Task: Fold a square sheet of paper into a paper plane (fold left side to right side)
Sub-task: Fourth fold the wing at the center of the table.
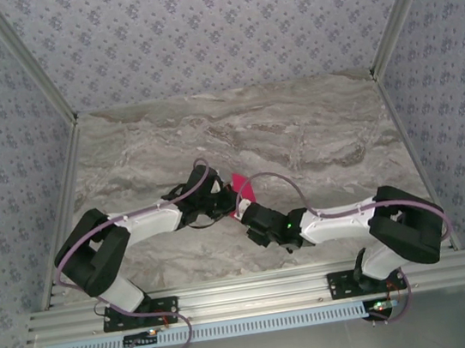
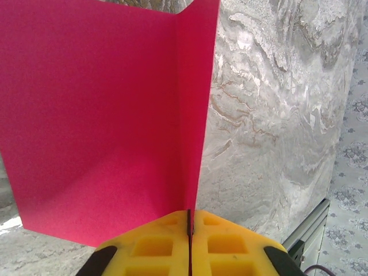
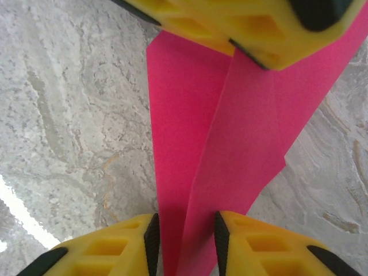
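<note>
1. Right, top camera first: the pink paper (image 1: 244,191) sits just below the middle of the bench (image 1: 296,130), tucked between the two arms. The left tool (image 1: 223,199) is at its 9 o'clock and the right tool (image 1: 252,221) at its 5 o'clock, both close in.
2. Left wrist next: the left tool (image 2: 190,221) at 6 o'clock has its yellow fingers pressed together, pinching the paper (image 2: 103,115) right on the crease. A broad panel spreads out towards 10 o'clock, a narrow flap stands up at 12, and grey marble bench (image 2: 270,115) lies at 3 o'clock.
3. Over to the right wrist: the right tool (image 3: 185,224) at 6 o'clock has its fingers spread, one on either side of the folded paper (image 3: 190,126) running up between them. Whether the pads press it, I can't tell. At 1 o'clock the left tool (image 3: 244,50) clamps the paper's far end.
</note>
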`<state>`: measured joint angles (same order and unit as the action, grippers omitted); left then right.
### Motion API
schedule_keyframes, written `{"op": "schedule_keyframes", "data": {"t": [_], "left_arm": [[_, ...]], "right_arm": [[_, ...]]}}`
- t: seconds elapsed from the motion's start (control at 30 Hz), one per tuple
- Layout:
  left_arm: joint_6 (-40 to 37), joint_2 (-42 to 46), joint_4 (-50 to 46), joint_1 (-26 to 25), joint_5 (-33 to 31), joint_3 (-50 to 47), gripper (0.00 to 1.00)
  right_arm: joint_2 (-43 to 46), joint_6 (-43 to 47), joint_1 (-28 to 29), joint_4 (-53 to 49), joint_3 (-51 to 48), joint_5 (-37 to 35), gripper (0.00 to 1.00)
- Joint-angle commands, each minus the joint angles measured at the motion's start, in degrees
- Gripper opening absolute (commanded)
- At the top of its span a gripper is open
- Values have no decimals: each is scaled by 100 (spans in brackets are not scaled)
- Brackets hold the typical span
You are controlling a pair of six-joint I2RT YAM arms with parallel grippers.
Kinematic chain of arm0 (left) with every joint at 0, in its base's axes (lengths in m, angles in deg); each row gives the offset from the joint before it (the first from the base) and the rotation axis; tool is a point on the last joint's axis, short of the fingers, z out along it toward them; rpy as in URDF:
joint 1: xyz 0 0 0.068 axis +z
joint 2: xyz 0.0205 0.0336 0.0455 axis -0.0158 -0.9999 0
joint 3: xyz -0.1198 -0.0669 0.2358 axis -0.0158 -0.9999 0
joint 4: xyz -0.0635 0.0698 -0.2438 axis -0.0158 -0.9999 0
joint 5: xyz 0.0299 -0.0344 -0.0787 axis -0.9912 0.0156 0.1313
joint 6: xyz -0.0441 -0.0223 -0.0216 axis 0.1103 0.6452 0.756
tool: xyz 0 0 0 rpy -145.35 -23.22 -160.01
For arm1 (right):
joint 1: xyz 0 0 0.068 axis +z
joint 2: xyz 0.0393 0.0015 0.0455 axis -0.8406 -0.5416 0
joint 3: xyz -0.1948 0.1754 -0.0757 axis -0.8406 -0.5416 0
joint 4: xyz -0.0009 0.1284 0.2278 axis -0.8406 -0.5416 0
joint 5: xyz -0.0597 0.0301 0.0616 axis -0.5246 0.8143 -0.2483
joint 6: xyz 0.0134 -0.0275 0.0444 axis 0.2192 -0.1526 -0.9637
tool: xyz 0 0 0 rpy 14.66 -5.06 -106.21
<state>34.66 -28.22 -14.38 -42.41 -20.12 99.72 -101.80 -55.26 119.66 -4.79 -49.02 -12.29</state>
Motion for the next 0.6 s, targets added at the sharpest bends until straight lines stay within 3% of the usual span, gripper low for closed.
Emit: {"op": "schedule_keyframes", "data": {"t": [0.0, 0.23, 0.5, 0.57], "left_arm": [[20, 149, -166, -46, 62, 194, 9], [-138, 432, -423, -30, -18, 184, 31], [-402, 1435, -1016, 193, -342, -134, 68], [-421, 1739, -1167, 297, -433, -266, 73]], "right_arm": [[-70, -11, 29, -48, 179, -86, 26], [-70, -166, -14, -97, 91, 83, 11], [28, -365, -259, 30, -65, 702, 5], [61, -414, -345, 91, -115, 890, 5]]}}
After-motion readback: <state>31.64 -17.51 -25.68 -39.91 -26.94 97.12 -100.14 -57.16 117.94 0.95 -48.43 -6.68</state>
